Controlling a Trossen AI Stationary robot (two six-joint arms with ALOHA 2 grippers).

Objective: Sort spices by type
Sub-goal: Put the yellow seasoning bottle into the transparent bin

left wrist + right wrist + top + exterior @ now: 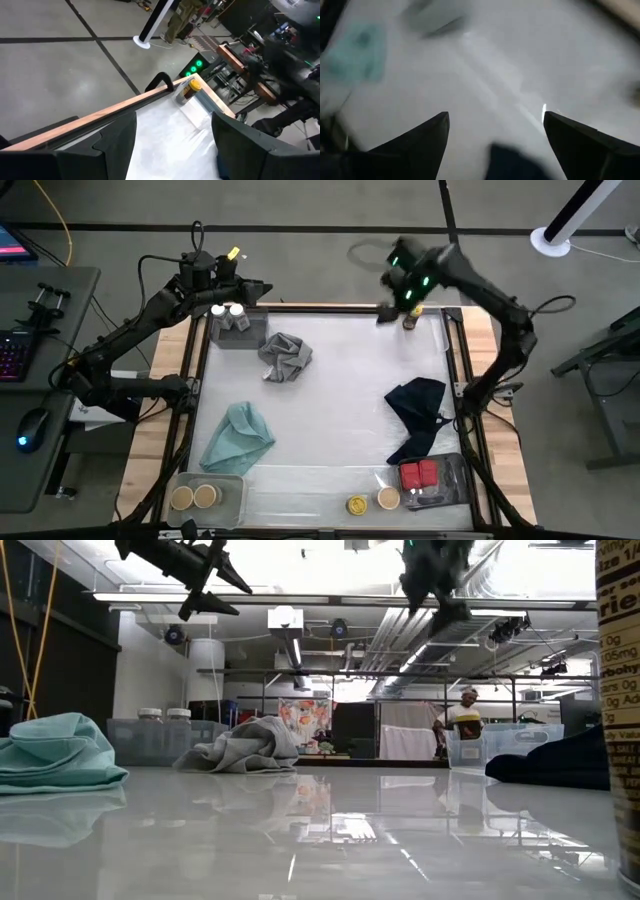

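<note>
1. Spices sit in groups round the table edges: two white-lid jars [228, 311] in a grey tray [238, 335] at the far left corner; two tan-lid jars [195, 496] in a clear tray [233, 502] at the near left corner.
2. Red tins [419, 475] in a dark tray [452, 480] near right; just beside it, loose on the table, a yellow-lid jar [357, 504] and a tan-lid jar [388, 498].
3. One more yellow-lid jar [187, 90] alone at the far right corner, right by the table rim.
4. R gripper [391, 308] up in the air over the far right corner, near that lone jar; fingers [420, 140] spread, nothing between.
5. L gripper [258, 286] raised over the far left corner, above the white-lid jars; fingers [112, 145] apart, empty.
6. Cloths on the table [340, 400]: grey cloth [285, 358] far-centre, teal cloth [238, 437] left, navy cloth [418, 415] right.
7. Low view: a person [462, 718] in the room behind, well back.
</note>
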